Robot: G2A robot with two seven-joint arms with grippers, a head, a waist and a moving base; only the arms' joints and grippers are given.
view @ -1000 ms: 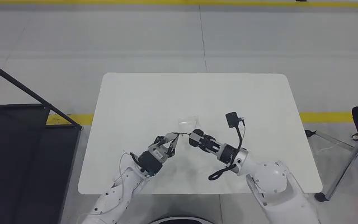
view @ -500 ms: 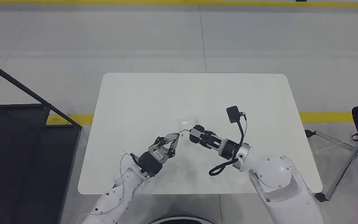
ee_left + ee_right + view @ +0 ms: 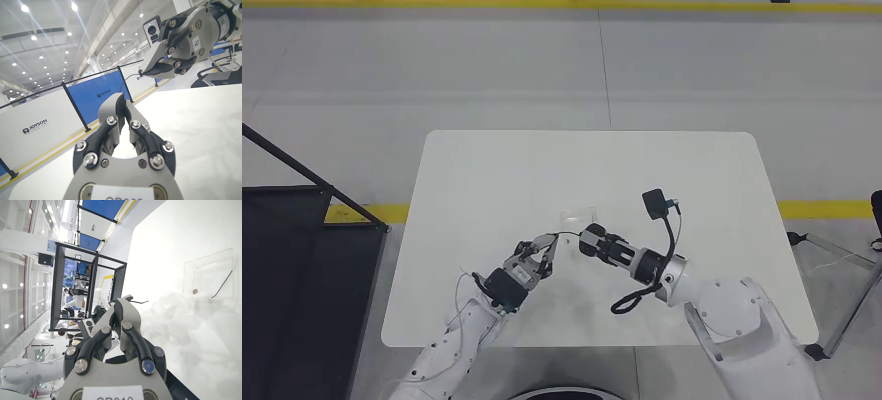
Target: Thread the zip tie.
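A thin black zip tie (image 3: 126,79) spans the short gap between my two grippers, high above the white table (image 3: 492,180). My left gripper (image 3: 123,97) is shut on its strap. From there the strap curves up to the small head, and my right gripper (image 3: 144,73) is shut on that head. In the top view the left gripper (image 3: 545,247) and right gripper (image 3: 582,240) nearly meet tip to tip near the table's middle, with the zip tie (image 3: 564,236) between them. Past the right gripper (image 3: 118,301), a short end of the zip tie (image 3: 140,302) sticks out.
A small clear tray (image 3: 579,213) lies on the table just beyond the grippers. In the right wrist view the tray (image 3: 189,279) holds a second black tie (image 3: 223,283) and a small brown scrap (image 3: 194,291). Bare tabletop surrounds the grippers.
Both grippers have risen slightly. Each has kept its hold on the zip tie.
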